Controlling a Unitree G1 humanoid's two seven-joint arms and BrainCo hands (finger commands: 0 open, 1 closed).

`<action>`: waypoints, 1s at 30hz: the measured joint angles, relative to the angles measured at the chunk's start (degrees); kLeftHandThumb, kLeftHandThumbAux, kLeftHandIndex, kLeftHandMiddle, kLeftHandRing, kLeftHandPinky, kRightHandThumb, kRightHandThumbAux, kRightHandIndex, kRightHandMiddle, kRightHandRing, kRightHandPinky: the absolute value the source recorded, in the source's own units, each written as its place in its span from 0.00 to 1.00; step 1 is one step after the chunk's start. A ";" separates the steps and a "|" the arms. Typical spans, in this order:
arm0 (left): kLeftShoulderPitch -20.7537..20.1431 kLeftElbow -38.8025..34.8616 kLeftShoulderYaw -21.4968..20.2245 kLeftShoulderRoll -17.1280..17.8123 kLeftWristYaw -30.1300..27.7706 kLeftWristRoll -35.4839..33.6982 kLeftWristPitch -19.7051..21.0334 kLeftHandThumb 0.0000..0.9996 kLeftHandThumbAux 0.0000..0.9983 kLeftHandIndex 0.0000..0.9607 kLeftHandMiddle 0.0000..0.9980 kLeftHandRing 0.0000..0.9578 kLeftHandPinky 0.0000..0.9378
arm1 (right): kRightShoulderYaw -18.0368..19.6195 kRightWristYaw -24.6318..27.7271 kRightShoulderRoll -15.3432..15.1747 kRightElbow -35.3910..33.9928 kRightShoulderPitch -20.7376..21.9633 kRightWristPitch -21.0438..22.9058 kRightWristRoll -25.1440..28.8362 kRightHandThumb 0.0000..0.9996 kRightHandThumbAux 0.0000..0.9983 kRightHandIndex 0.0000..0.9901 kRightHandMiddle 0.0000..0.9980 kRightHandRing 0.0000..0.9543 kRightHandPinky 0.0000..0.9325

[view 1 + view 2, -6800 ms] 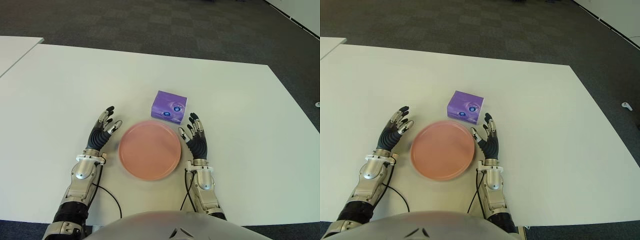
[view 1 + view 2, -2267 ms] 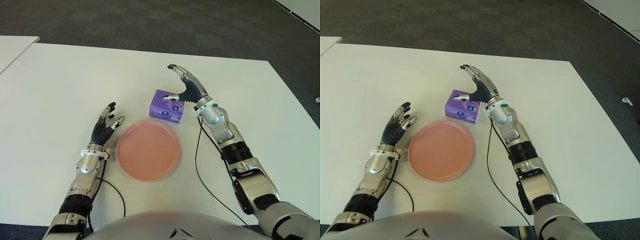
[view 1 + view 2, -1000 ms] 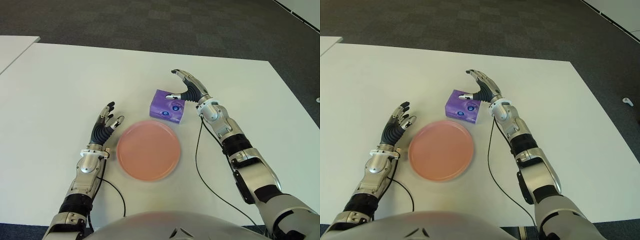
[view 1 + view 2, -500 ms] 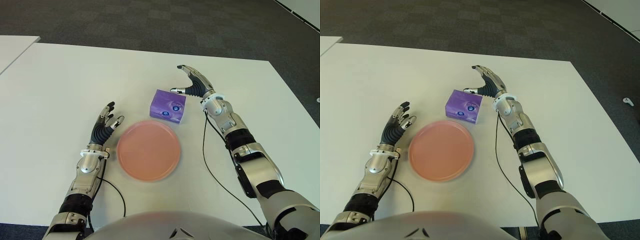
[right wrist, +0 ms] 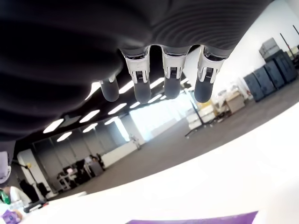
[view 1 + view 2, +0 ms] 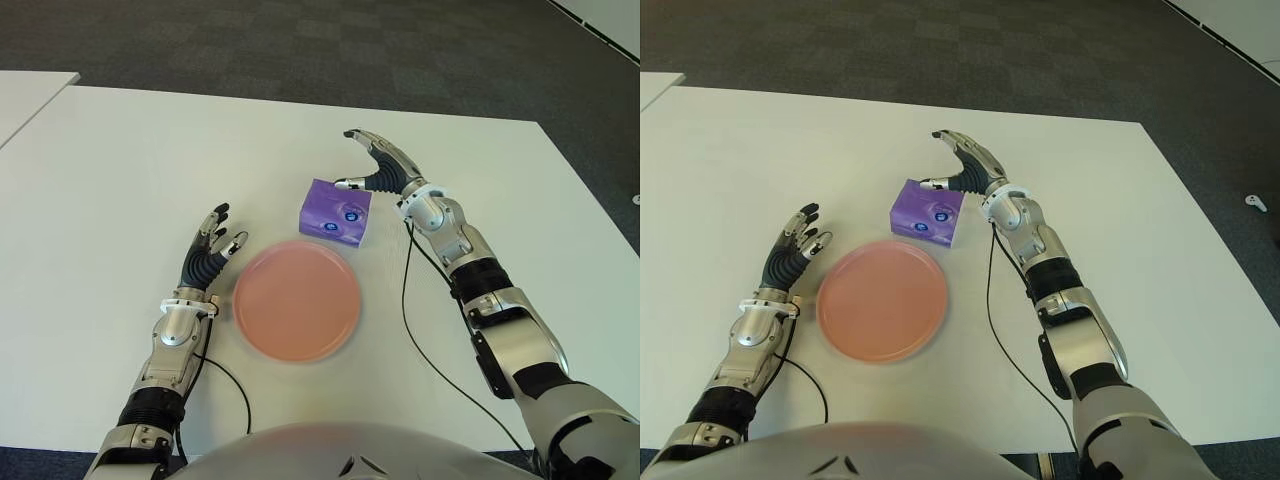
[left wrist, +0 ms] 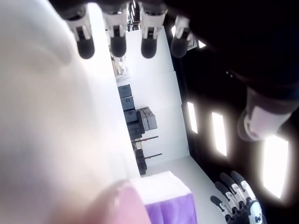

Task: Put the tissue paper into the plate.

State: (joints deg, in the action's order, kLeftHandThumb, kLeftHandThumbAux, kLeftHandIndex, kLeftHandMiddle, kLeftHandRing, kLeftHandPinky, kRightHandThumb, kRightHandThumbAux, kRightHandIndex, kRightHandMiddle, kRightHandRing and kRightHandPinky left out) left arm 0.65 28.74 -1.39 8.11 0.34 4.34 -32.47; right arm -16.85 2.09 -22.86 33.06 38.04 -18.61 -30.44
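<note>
Tissue pack (image 6: 336,212) untouched; right hand (image 6: 385,170) open beside.

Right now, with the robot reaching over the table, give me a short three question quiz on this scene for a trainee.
1. True or false: the purple tissue pack already lies in the pink plate.
2. Which hand is at the tissue pack? A) the left hand B) the right hand
3. Fill in: the left hand shows beside the plate on its ____ side.

Key
1. False. The pack sits on the white table, just beyond the plate's far rim.
2. B. Its fingers are spread over the pack's far right corner, holding nothing.
3. Left. It is open and idle.
</note>
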 measured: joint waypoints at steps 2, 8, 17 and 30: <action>0.02 0.00 0.00 0.01 0.00 0.01 -0.02 0.00 0.49 0.00 0.00 0.00 0.00 | -0.18 0.44 -0.06 -0.33 -0.48 -1.24 0.27 0.19 0.45 0.00 0.03 0.00 0.00; 0.04 -0.02 0.01 0.02 0.00 0.01 0.04 0.00 0.49 0.00 0.00 0.00 0.00 | -0.79 1.43 -0.40 -1.47 -2.06 -5.53 0.35 0.20 0.46 0.00 0.04 0.00 0.00; 0.16 -0.22 -0.01 0.01 0.00 0.02 0.14 0.00 0.51 0.00 0.00 0.00 0.00 | -1.81 3.96 -1.34 -5.80 -3.93 -8.59 0.31 0.20 0.47 0.00 0.04 0.00 0.00; 0.19 -0.39 0.04 -0.07 0.00 -0.02 0.28 0.00 0.48 0.00 0.00 0.00 0.00 | -3.32 3.84 -1.38 -6.45 -4.41 -8.87 -2.15 0.19 0.48 0.00 0.04 0.00 0.00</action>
State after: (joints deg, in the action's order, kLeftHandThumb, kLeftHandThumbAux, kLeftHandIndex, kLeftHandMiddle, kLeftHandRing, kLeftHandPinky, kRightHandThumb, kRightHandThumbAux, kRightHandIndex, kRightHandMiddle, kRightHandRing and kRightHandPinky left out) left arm 0.85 28.35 -1.35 8.04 0.34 4.32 -32.19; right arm -20.17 5.93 -24.24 26.62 33.63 -27.48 -32.60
